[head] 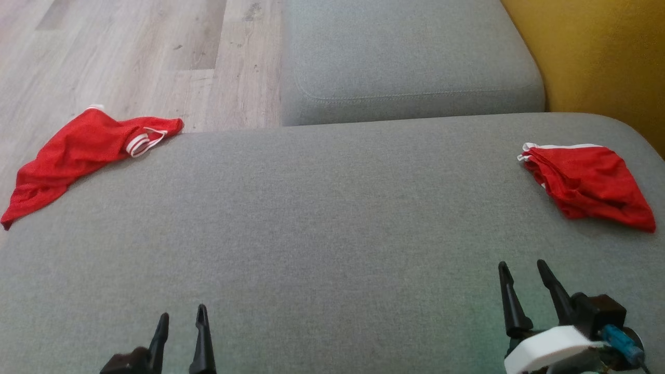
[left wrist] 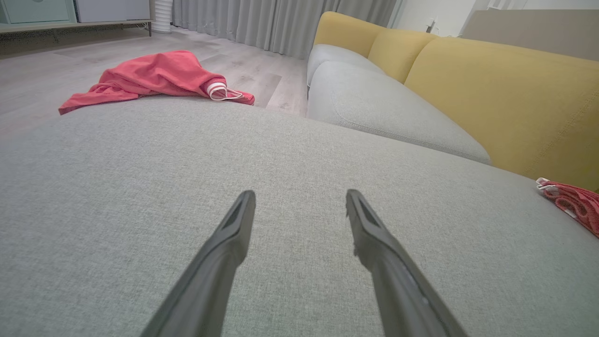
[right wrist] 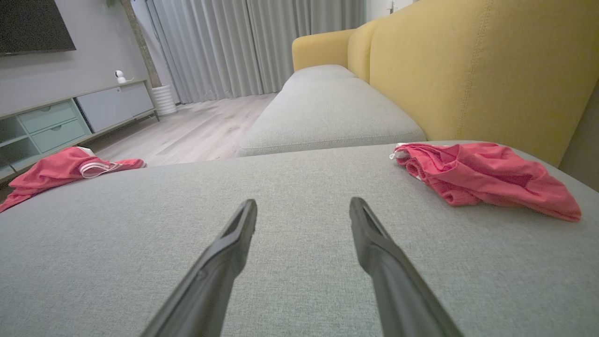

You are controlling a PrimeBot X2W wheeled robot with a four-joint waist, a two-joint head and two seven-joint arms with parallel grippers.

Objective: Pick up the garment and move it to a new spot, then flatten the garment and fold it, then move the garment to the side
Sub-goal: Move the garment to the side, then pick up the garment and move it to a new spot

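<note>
Plainly, the work surface is a broad grey sofa seat (head: 332, 223) of fine woven cloth with rounded edges. In the head view a second seat cushion (head: 410, 57) of the same cloth, stitched along its front, sits at twelve o'clock. Two red garments of thin cloth with white trim lie on the seat, well apart. The crumpled red garment (head: 78, 150) is at ten o'clock on the seat's edge, one white-banded opening showing. The folded red garment (head: 589, 182), a loose wedge of stacked layers, is at three o'clock. There are two grippers, the left gripper (head: 183, 310) at seven o'clock and the right gripper (head: 521, 263) at five o'clock. Each has two tapering dark fingers spread apart, holding nothing, over bare cloth. A mustard-yellow backrest (head: 597, 52) stands at one o'clock and pale wood-plank floor (head: 130, 52) at eleven. The right wrist view adds pleated grey curtains (right wrist: 224, 47), a low drawer cabinet (right wrist: 70, 117) and a dark television screen (right wrist: 32, 23).
</note>
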